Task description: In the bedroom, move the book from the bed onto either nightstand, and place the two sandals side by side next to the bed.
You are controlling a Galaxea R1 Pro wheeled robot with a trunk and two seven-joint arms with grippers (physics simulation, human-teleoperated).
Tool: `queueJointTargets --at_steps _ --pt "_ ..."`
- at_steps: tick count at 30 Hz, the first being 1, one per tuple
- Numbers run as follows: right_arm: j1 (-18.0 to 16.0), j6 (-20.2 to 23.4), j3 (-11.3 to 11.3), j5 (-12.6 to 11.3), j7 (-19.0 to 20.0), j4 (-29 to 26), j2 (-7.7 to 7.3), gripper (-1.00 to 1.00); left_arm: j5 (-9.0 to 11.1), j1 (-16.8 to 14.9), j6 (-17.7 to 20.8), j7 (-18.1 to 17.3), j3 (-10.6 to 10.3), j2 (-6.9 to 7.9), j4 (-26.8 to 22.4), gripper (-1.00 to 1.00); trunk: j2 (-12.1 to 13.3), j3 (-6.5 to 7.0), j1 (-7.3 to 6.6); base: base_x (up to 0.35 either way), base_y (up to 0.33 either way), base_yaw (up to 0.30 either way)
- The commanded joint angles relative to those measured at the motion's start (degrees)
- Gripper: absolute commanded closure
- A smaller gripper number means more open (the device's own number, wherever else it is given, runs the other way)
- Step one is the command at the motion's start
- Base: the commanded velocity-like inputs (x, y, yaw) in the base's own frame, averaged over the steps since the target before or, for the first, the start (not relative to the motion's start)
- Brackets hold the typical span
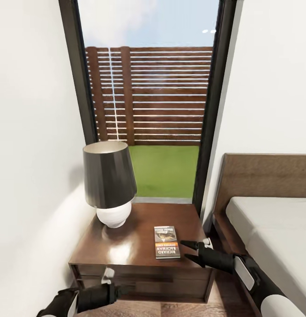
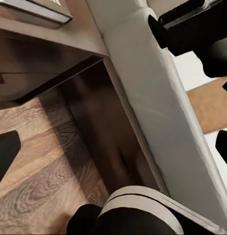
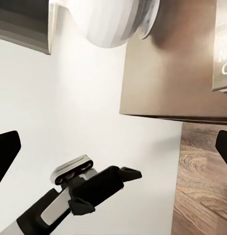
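- The left gripper (image 1: 126, 288) is seen low before the nightstand's (image 1: 126, 251) front; its jaw spread cannot be told.
- A lamp (image 1: 110, 182) is noted on the nightstand's back left.
- The book (image 1: 166, 242) lies flat on the nightstand top, right of centre.
- The right gripper (image 1: 187, 251), jaws parted wide and empty, is held just beside the book.
- The bed (image 1: 276, 220) stands at right.

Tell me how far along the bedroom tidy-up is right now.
The book lies flat on the nightstand beside the lamp, so that part looks done. The right gripper is open just beside the book, holding nothing; the left gripper hangs low in front of the nightstand. The sandals remain.
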Motion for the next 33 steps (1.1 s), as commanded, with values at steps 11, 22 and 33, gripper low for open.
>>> queueJointTargets --at_steps 11,22,33 --pt "-0.03 0.24 -0.08 0.02 0.10 0.01 0.03 -1.00 -10.74 1.31 -5.73 7.71 0.53 -0.15 0.26 -1.00 4.40 1.92 -2.43 0.000 0.000 0.000" --pt "-0.03 0.04 0.11 0.62 -0.01 0.03 0.42 -1.00 -11.00 1.65 -6.51 22.02 0.51 -0.19 3.85 -1.00 8.81 3.89 -4.85 0.000 0.000 0.000" --pt "0.45 -9.59 0.09 0.88 0.26 0.73 0.27 -1.00 -11.00 1.65 -7.82 22.31 0.51 -0.09 3.92 -1.00 13.22 5.87 -7.27 0.000 0.000 0.000"
